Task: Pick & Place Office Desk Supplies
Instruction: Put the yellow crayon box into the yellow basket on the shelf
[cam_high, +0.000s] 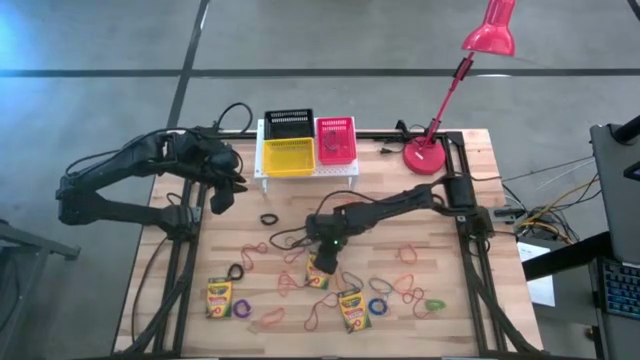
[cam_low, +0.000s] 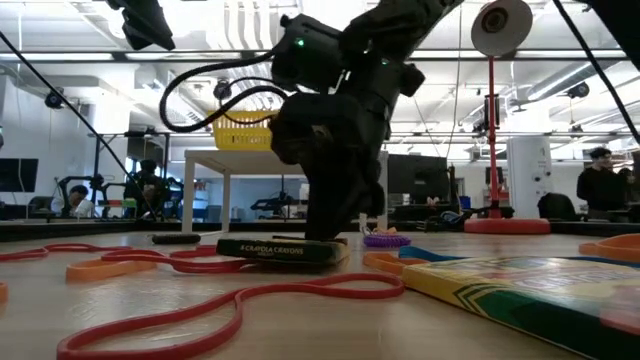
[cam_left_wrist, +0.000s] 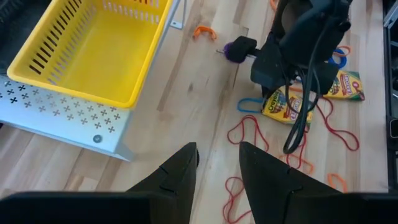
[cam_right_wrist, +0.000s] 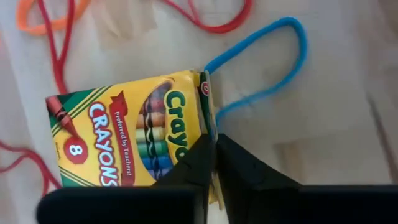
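Observation:
My right gripper (cam_right_wrist: 214, 146) stands low over the table's middle, shut at the end edge of a yellow-and-green crayon box (cam_right_wrist: 124, 140) where a blue rubber band (cam_right_wrist: 280, 74) lies against it. Two more crayon boxes (cam_high: 219, 297) (cam_high: 351, 309) lie flat near the front edge. Rubber bands in red, orange, purple and black are strewn over the near half. Black (cam_high: 289, 124), yellow (cam_high: 288, 155) and red (cam_high: 335, 138) mesh baskets sit on a white stand at the far edge. My left gripper (cam_left_wrist: 217, 158) hangs open, high up beside the yellow basket. My right gripper pinches the crayon box's end edge between its fingertips. The fingers come steeply from above. The blue loop lies flat on the table; one finger overlaps the box's edge.
A red desk lamp (cam_high: 430, 155) stands at the far right corner, its arm leaning out over the edge. The white perforated stand (cam_high: 305, 172) carries the baskets. Loose red bands (cam_low: 240, 300) lie at the front; bare wood shows between the stand and the boxes.

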